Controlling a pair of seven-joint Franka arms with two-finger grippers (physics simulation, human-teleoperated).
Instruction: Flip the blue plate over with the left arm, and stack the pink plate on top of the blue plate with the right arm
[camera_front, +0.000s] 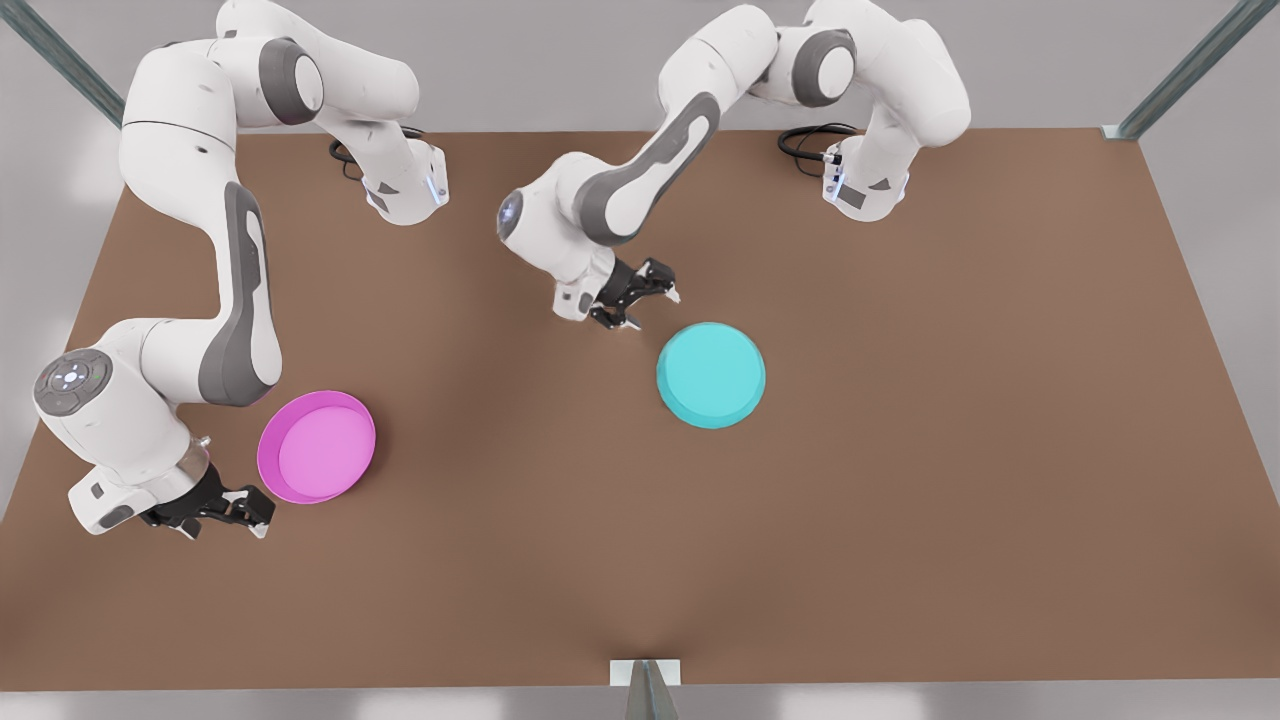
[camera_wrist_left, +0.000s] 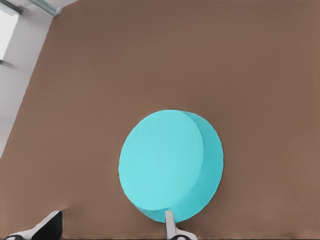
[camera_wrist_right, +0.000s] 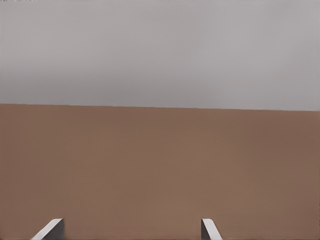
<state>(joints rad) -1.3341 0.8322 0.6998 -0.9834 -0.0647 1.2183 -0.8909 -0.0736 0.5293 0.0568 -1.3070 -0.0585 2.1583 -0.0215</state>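
Two arms reach out over my brown table (camera_front: 900, 480), each with its gripper spread and holding nothing.

On my front view the left arm (camera_front: 620, 190) bends down from the far edge, and its left gripper (camera_front: 640, 292) hangs low near the blue plate (camera_front: 711, 375), off the plate's rim on the front view's left. That plate lies base up at mid-table. The right arm (camera_front: 235, 300) curls along the front view's left side, and its right gripper (camera_front: 235, 510) sits just beside the near rim of the pink plate (camera_front: 317, 446), which rests hollow side up, well apart from the blue one. From the left wrist I see the blue plate's flat base (camera_wrist_left: 162, 160) and sloping wall close up, with one fingertip (camera_wrist_left: 170, 222) against its rim. From the right wrist I get two parted fingertips (camera_wrist_right: 50, 230) over bare tabletop (camera_wrist_right: 160, 165) and a grey wall (camera_wrist_right: 160, 50) beyond.
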